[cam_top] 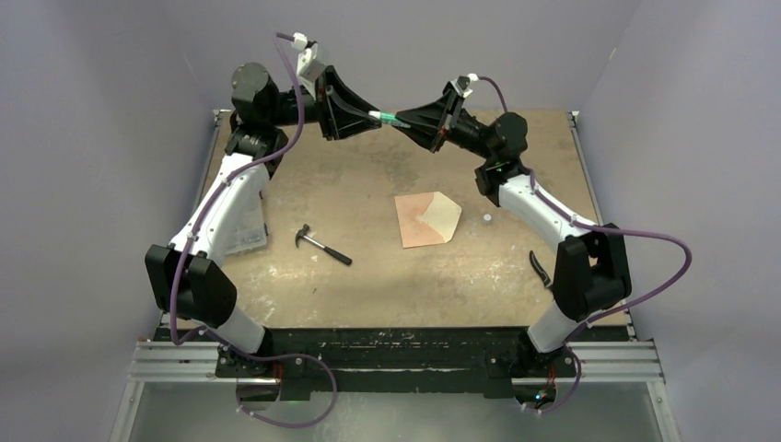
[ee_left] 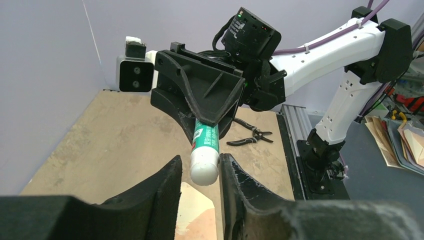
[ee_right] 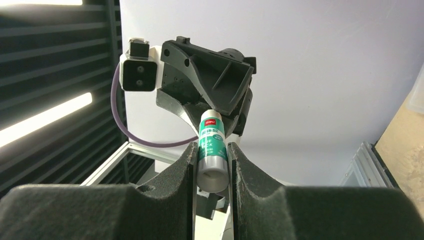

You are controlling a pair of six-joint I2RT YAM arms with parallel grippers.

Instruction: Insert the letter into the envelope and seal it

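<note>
The salmon-pink envelope (cam_top: 416, 224) lies flat mid-table with its cream flap (cam_top: 443, 217) open to the right; it also shows in the left wrist view (ee_left: 197, 215). The letter does not show as a separate sheet. Both grippers meet high over the table's back. My right gripper (cam_top: 402, 122) (ee_right: 211, 150) is shut on the body of a green-and-white glue stick (cam_top: 389, 119) (ee_right: 212, 145). My left gripper (cam_top: 376, 115) (ee_left: 200, 160) is open round the stick's white end (ee_left: 205, 170). That end touches the right finger, with a gap at the left finger.
A small hammer (cam_top: 322, 245) lies left of the envelope. A small white round piece (cam_top: 486, 218) lies just right of the flap. Black pliers (cam_top: 542, 267) (ee_left: 250, 136) lie near the right arm. A grey flat object (cam_top: 247, 236) sits by the left arm.
</note>
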